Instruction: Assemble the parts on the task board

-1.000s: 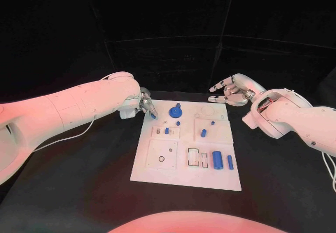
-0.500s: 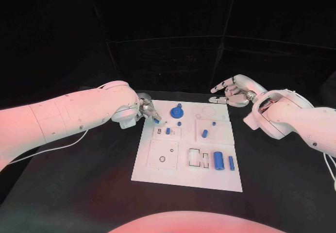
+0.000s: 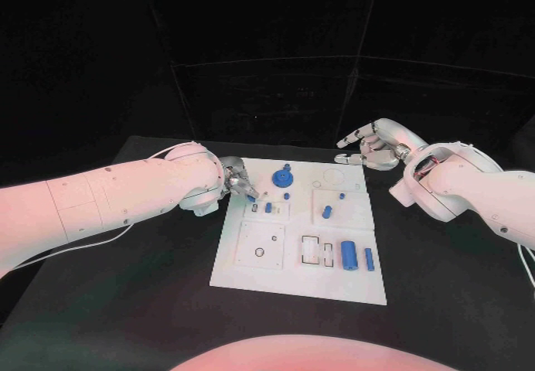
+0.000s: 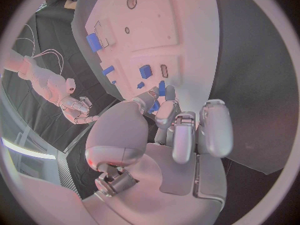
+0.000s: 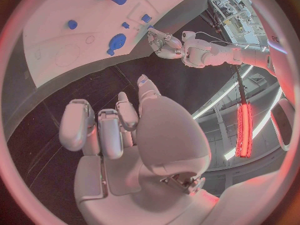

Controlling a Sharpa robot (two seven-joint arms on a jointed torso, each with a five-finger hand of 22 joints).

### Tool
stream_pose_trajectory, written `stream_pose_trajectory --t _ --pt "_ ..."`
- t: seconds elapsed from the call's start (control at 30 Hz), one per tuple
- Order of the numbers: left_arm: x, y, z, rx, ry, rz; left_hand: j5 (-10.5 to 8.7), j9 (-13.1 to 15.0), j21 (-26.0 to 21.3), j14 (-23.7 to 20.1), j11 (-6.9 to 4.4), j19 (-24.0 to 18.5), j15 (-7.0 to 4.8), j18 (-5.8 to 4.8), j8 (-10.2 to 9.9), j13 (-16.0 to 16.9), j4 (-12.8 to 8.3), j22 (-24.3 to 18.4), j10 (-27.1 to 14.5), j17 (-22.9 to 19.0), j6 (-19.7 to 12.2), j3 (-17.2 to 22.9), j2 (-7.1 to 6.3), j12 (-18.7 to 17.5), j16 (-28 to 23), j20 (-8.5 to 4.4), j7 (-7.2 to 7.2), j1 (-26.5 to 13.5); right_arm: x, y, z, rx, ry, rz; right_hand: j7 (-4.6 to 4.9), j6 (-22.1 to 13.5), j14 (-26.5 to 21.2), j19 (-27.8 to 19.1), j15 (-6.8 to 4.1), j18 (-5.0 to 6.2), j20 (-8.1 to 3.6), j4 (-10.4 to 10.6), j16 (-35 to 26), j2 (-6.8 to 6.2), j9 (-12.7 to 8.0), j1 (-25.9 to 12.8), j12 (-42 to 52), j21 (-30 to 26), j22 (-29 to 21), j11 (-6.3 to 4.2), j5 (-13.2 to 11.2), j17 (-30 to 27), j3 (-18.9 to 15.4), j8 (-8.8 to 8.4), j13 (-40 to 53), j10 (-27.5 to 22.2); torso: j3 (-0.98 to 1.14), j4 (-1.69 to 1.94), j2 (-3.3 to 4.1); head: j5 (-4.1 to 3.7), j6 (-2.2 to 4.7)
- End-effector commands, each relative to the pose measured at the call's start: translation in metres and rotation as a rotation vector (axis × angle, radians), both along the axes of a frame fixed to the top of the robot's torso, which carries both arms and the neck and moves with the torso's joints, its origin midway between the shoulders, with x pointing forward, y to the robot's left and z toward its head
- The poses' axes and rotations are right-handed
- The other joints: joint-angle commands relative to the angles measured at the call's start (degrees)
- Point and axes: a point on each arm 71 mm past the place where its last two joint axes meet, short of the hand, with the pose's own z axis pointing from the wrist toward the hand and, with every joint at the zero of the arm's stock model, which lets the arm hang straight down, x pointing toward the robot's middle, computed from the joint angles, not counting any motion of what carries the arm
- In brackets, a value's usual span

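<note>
The white task board (image 3: 299,280) lies in the middle of the table. My left hand (image 3: 236,182) is over the board's far left corner and pinches a small blue part (image 3: 252,198) at its fingertips; the left wrist view shows that blue part (image 4: 161,89) just above the board (image 4: 187,25). My right hand (image 3: 375,147) hovers beyond the far right corner with fingers apart and holds nothing. A round blue part (image 3: 280,179) sits at the far middle of the board. Two blue cylinders (image 3: 347,252) lie side by side on the near right.
Small blue pegs (image 3: 325,211) stand in the board's middle rows, beside rectangular recesses (image 3: 315,251) and a round hole (image 3: 260,252). The right wrist view shows the board (image 5: 56,40), the round part (image 5: 116,41) and my left hand (image 5: 164,42). Black table surrounds the board.
My left hand has moved a little to the right and nearer, over the board's far left corner, carrying the small blue part. The right hand has barely moved.
</note>
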Motion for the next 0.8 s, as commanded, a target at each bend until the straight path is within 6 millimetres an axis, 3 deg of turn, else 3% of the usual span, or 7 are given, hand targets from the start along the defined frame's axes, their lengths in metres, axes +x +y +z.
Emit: stream_pose_trajectory --t 0.03,0.8 --pt "0.000 -0.002 0.003 0.028 -0.059 -0.020 0.19 0.2 0.3 6.0 -0.02 0.8 -0.10 -0.40 0.4 0.0 -4.7 0.7 0.4 15.1 0.0 5.1 0.24 0.1 0.2 -0.24 -0.39 -0.1 0.000 0.001 0.001 0.002 0.002 0.008 0.00 -0.6 3.4 -0.4 -0.04 0.41 -0.09 0.1 -0.2 0.43 0.0 -0.3 -0.2 -0.3 0.0 0.03 0.0 4.0 -0.3 0.36 0.0 -0.2 -0.02 -0.05 0.08 0.03 -0.12" --pt "-0.008 -0.008 -0.012 0.093 0.000 -0.062 0.18 0.4 0.2 6.0 -0.07 0.8 -0.14 -0.40 0.8 0.0 -4.6 0.7 0.4 15.1 0.0 5.5 -0.07 0.1 0.2 -0.27 -0.45 -0.4 0.001 0.002 0.001 0.002 0.002 0.010 0.00 -0.6 3.4 -0.4 -0.04 0.41 -0.09 0.1 -0.2 0.43 0.0 -0.3 -0.2 -0.3 0.0 0.03 0.0 4.0 -0.3 0.36 0.0 -0.2 0.00 -0.05 0.06 0.08 -0.35"
